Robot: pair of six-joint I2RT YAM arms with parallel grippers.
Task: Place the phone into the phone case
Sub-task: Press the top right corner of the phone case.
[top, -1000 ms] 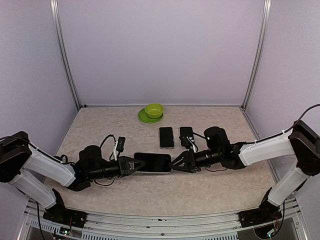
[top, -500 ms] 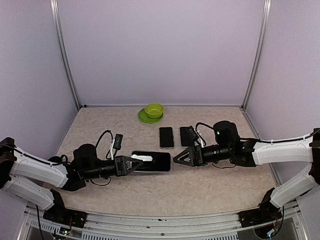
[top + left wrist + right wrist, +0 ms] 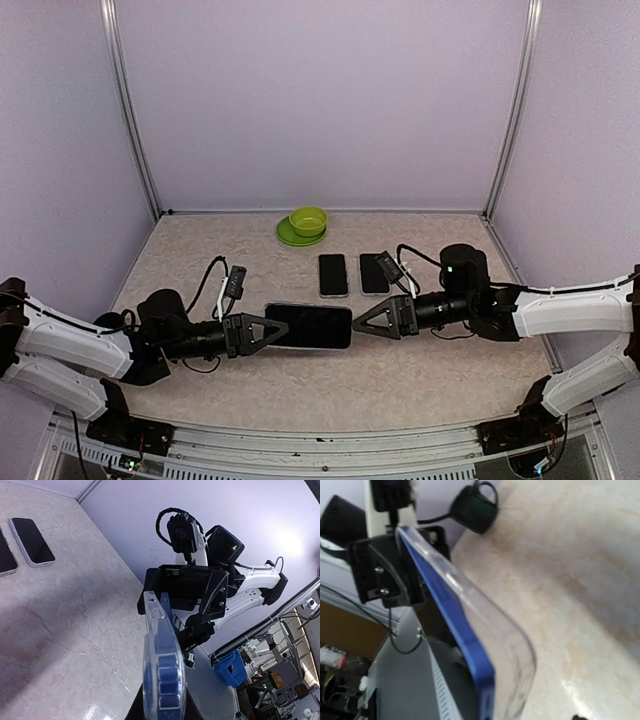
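Left gripper [image 3: 262, 333]: clamped nearly closed on the 9 o'clock end of the phone [image 3: 310, 326]. It has hold of the phone.

Right gripper [image 3: 356, 324]: at the phone's 3 o'clock end, jaws spread wide. The left wrist view shows its 2 black fingers [image 3: 215, 597] standing apart behind the far end of the phone. Cannot tell if either finger touches it; no grip visible.

The phone is at table [image 3: 400, 385] centre, between the 2 grippers, long axis running 9 to 3 o'clock, dark screen facing up. Both wrist views show it edge-on: a blue body with the clear phone case [image 3: 517, 647] standing away from it at the 3 o'clock end. The corners at that end are not seated. It is held well clear of the table.

2 more phones lie flat on the table at 12 o'clock from the held one, side by side and apart: left spare phone [image 3: 333, 274], right spare phone [image 3: 374, 272].

Further out at 12 o'clock, near the back wall, a green bowl [image 3: 308, 218] sits on a green plate [image 3: 288, 238].
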